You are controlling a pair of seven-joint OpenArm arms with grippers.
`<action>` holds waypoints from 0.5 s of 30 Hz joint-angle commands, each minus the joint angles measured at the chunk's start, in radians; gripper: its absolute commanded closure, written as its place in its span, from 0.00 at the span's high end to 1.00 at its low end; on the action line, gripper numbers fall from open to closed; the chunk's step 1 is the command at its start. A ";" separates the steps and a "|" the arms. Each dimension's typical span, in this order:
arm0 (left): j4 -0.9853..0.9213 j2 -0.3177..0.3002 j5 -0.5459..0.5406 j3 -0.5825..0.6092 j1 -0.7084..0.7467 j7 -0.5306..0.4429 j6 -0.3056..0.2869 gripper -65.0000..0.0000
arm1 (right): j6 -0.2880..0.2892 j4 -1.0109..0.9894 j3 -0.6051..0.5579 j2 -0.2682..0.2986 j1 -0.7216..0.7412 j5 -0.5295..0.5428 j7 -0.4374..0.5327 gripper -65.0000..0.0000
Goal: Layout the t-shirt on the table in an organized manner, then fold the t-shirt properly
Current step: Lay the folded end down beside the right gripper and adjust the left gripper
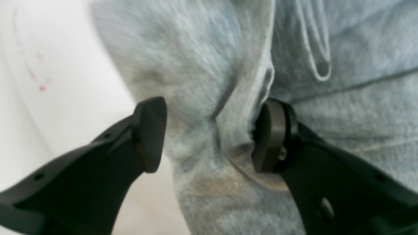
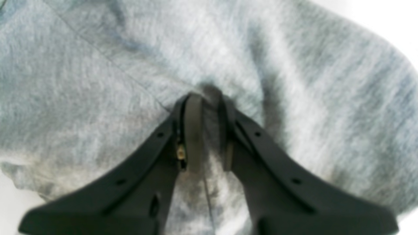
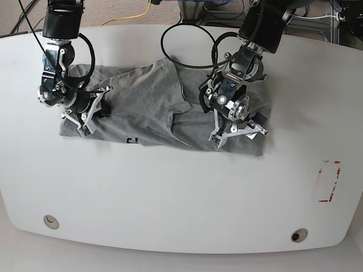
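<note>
Grey t-shirt (image 3: 153, 107), one, under two hands on one table (image 3: 181, 198).

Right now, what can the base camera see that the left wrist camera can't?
Only the base view shows the whole table, its two round holes, the right gripper pinching the t-shirt, and some dark lettering. Only the left wrist view shows up close the left gripper with jaws apart around a bunched ridge of cloth. Both show the grey t-shirt, white table and red marking.

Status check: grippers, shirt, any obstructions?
Right gripper shut on a fold of the t-shirt. Left gripper open, astride a ridge of cloth. Shirt rumpled on the table. Nothing blocking.
</note>
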 commanded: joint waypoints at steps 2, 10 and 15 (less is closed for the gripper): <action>0.007 0.007 0.002 0.000 -0.018 0.000 0.000 0.57 | -0.001 -0.006 -0.005 0.006 -0.009 -0.035 -0.072 0.15; 0.009 0.009 0.002 0.001 -0.020 0.000 -0.003 0.05 | -0.001 -0.006 -0.005 0.006 -0.012 -0.035 -0.072 0.15; 0.050 0.010 0.002 0.001 -0.018 -0.012 -0.043 0.00 | -0.001 -0.006 -0.002 0.006 -0.014 -0.035 -0.072 0.15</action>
